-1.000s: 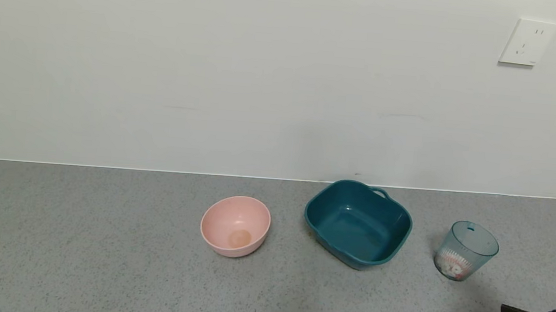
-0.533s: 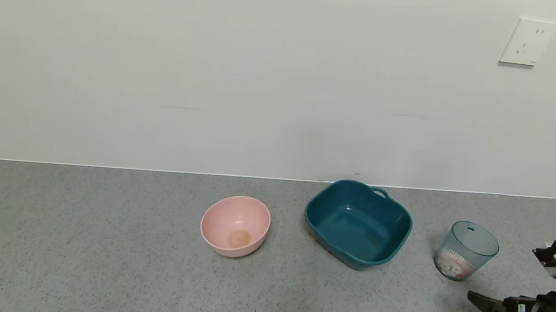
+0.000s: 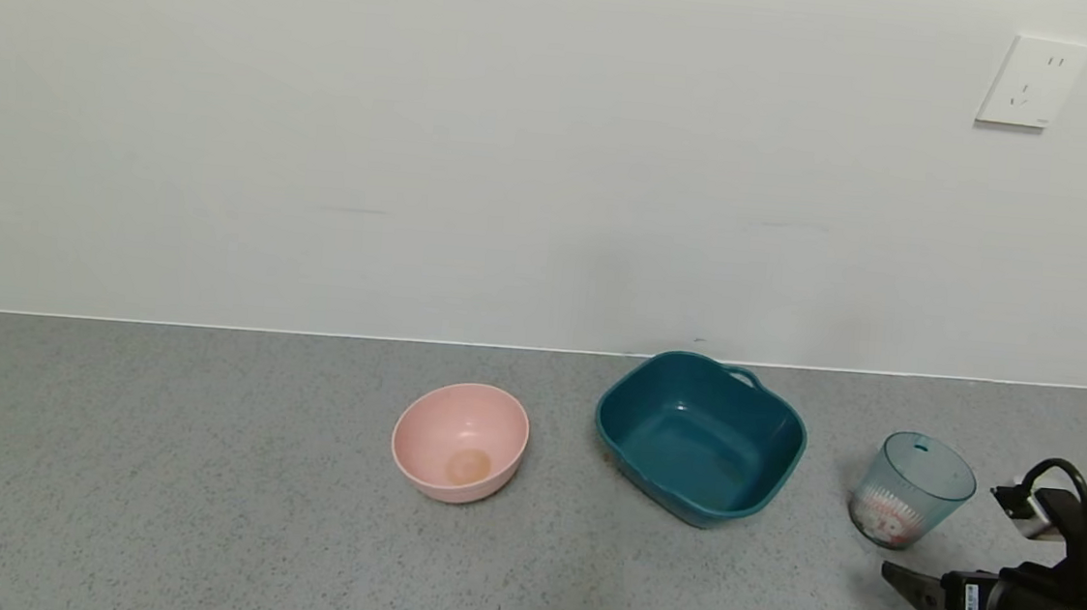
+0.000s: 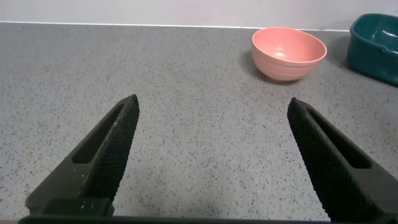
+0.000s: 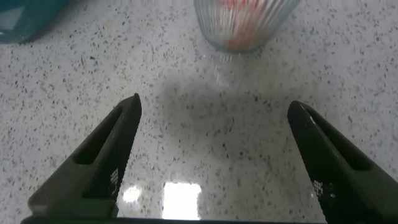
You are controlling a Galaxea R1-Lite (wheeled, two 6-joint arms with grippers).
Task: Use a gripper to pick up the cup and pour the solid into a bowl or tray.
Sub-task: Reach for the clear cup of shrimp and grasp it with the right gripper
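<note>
Surface point(image 3: 197, 511): grey speckled, carrying all vessels. Teal tub point(image 3: 698, 438): upright, nothing visible inside, between the pink bowl point(image 3: 460, 441) and the cup point(image 3: 910, 489). Cup: upright near the robot's right, well apart from the tub, the solid point(image 3: 883, 522) heaped at its base. Right tool point(image 5: 211, 155): fingers spread wide, holding nothing, just short of the cup. Left tool point(image 4: 211, 155): wide open, idle, off to the left. Judged step: approach. Next move calls for advancing until the fingers straddle the cup, then closing.

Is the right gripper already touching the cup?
Apart. In the right wrist view bare countertop lies between the open right gripper and the cup, which stands ahead of its fingers.
</note>
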